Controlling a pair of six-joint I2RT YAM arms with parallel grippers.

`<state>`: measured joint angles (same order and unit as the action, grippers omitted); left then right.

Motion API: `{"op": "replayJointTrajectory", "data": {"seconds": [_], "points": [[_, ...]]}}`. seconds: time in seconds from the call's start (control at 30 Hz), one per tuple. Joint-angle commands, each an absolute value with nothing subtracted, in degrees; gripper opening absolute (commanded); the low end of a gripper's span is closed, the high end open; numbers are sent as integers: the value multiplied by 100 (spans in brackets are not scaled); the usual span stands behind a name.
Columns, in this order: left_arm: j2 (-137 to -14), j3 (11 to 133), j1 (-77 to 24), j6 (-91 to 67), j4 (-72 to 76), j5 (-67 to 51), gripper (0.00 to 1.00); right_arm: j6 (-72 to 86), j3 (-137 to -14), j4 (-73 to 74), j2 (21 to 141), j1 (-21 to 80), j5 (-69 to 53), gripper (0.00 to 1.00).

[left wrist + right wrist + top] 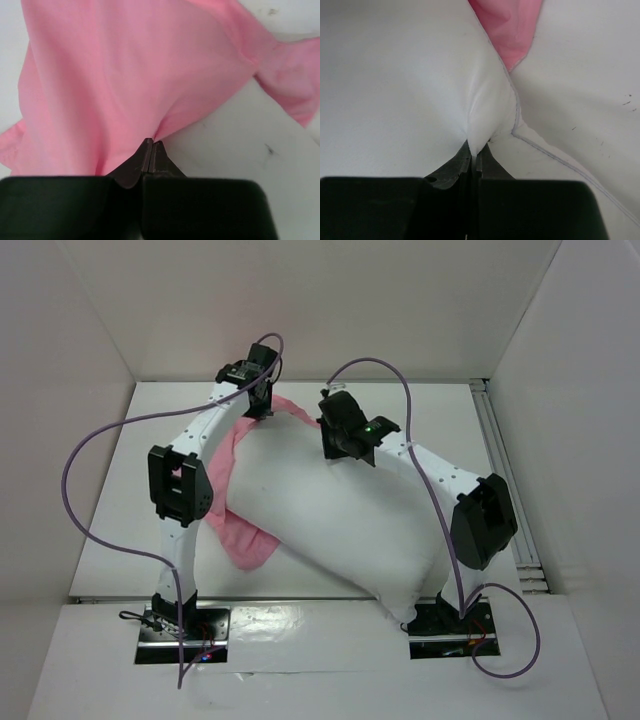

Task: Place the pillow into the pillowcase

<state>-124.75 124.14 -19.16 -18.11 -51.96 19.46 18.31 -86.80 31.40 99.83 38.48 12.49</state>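
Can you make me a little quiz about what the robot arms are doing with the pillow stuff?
1. What colour is the pillowcase?
2. True or false: the right fingers are pinching the pillow.
3. Pick one. The left fingers are holding: A) the pillowcase, B) a sock, C) nothing.

Key: 1 pink. 2 true. 3 A.
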Motion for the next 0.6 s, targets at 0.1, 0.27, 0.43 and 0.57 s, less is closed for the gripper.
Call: {"op": "replayJointTrajectory", "data": {"seconds": [0.1,0.27,0.43,0.57], "points": [[-10761,11910,-2152,-2011,-4369,230,0,1925,-8842,2980,9809,4017,1292,0],[-10389,11637,-2478,-2793,-4097,-1518,0,2039,-8597,2234,9598,4069,1292,0],[-10205,11286,-2970,-3540,-3850,-1934,0,2355,-8105,1180,9090,4069,1652,0],[-10090,10452,-2778,-3893,-3902,-1056,0,2627,-7323,344,8370,4069,2107,0]]}}
